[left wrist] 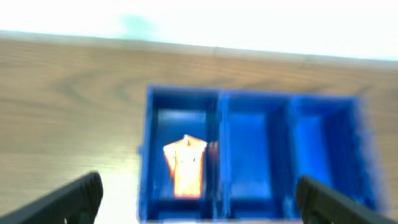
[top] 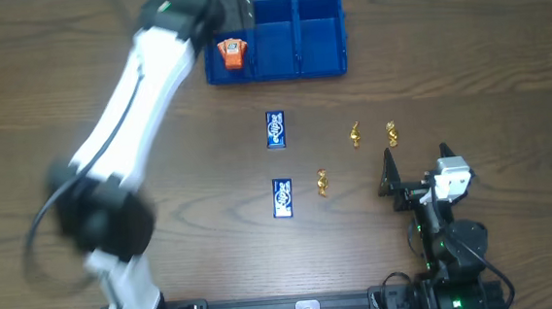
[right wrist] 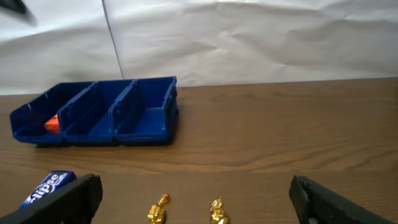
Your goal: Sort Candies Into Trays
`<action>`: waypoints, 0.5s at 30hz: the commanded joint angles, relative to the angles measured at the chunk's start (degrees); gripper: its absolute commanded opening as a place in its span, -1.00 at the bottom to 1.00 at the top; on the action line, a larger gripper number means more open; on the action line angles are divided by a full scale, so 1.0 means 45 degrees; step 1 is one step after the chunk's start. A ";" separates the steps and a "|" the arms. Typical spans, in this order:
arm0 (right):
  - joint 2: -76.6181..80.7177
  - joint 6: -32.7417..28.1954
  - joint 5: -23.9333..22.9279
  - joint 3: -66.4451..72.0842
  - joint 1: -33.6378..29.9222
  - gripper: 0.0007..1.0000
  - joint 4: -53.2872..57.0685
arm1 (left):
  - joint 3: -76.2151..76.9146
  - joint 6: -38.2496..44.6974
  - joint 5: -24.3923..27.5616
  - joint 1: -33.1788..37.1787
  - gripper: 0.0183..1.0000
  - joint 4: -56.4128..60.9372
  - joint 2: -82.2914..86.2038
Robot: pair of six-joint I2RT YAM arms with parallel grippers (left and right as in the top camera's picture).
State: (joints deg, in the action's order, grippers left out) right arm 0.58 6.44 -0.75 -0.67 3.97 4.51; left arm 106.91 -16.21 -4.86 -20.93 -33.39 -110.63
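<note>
Left gripper (left wrist: 199, 186), spread wide, above orange candy (left wrist: 185, 165) in tray (left wrist: 252, 97) end compartment

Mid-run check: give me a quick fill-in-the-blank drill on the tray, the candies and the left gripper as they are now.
The tray has ___ compartments.
Seen from above, the orange candy lies in the tray's ___-hand end compartment.
___ gold candies lie on the table.
The left gripper, above the tray, is ___.
Missing words: three; left; three; open.
</note>
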 commanded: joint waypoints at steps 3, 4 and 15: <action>-0.0092 -0.0160 0.0107 0.0049 -0.0068 1.00 0.0039 | -0.7902 0.0957 -0.0423 0.0500 1.00 0.4833 0.6645; -0.0092 -0.0155 0.0107 0.0049 -0.0068 1.00 0.0039 | -0.9666 0.1360 -0.0427 0.0612 1.00 0.5916 0.8004; -0.0092 -0.0160 0.0107 0.0049 -0.0068 1.00 0.0039 | -1.8457 0.1904 0.1258 0.3225 1.00 1.0093 1.6840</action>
State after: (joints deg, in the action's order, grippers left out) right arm 0.58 6.42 -0.78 -0.67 3.97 4.51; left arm 32.08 -9.23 -3.38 -10.41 8.27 -45.91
